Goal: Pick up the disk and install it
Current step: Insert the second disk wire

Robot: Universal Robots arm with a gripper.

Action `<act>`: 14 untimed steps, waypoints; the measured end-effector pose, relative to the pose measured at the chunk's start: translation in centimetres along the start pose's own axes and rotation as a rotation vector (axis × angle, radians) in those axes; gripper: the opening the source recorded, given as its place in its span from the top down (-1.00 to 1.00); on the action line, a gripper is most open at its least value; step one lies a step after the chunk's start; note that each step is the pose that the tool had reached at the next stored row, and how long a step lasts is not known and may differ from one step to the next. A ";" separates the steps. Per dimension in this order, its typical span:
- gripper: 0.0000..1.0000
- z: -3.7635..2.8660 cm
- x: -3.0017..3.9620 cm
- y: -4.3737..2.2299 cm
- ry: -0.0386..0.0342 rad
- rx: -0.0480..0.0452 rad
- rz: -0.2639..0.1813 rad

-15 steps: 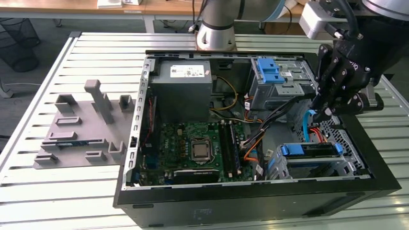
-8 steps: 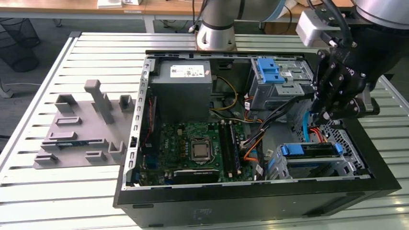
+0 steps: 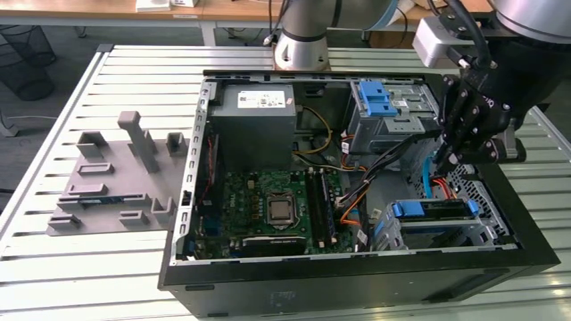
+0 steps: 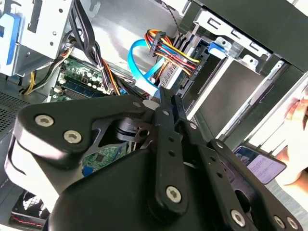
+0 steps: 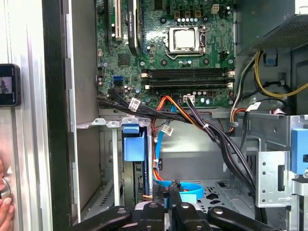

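Your tool (image 3: 453,159) hangs over the open computer case (image 3: 357,267) on the slatted table (image 3: 89,267), down inside the case on the exterior view's right, between the upper drive cage (image 3: 392,110) and the lower bay. In the second wrist view its fingers (image 4: 166,125) look pressed together with nothing between them — the tips point toward the bundle of coloured power wires (image 4: 175,53) and the light blue data cable (image 4: 139,67). The disk (image 3: 432,210) sits in the lower bay near the case's front corner, its blue carrier frame facing up; in the first wrist view you see that blue frame (image 5: 134,143) standing in the metal slot just beside the tool, apart from it. The motherboard (image 3: 267,207) lies on the case floor, with the grey power supply box (image 3: 259,110) above it in the exterior view. A grey fixture tray (image 3: 116,180) rests on the table on the exterior view's left, right beside the case. A person's hand (image 5: 4,202) shows at the edge of the first wrist view.
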State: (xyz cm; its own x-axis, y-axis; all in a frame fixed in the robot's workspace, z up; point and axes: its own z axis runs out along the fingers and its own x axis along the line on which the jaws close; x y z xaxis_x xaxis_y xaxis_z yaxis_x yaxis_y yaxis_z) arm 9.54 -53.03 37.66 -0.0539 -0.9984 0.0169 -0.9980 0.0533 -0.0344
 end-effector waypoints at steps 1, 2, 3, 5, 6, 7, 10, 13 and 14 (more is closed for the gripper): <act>0.68 0.08 0.11 -0.03 0.0002 0.0000 0.000; 0.68 0.20 0.21 -0.07 0.0001 0.0000 0.000; 0.68 0.35 0.33 -0.11 0.0001 -0.0003 0.001; 0.68 0.63 0.52 -0.17 -0.0001 -0.0008 0.001; 0.68 0.75 0.56 -0.16 -0.0001 -0.0009 0.001; 0.68 0.84 0.58 -0.16 0.0001 -0.0008 0.001; 0.68 0.91 0.58 -0.17 0.0003 -0.0009 0.001; 0.68 0.95 0.58 -0.17 0.0001 -0.0009 0.001; 0.68 1.04 0.62 -0.17 -0.0003 -0.0009 0.001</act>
State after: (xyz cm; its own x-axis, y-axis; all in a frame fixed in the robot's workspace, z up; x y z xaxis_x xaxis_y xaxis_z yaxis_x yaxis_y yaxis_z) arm 9.71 -53.68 36.64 -0.0551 -0.9983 0.0166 -0.9979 0.0545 -0.0335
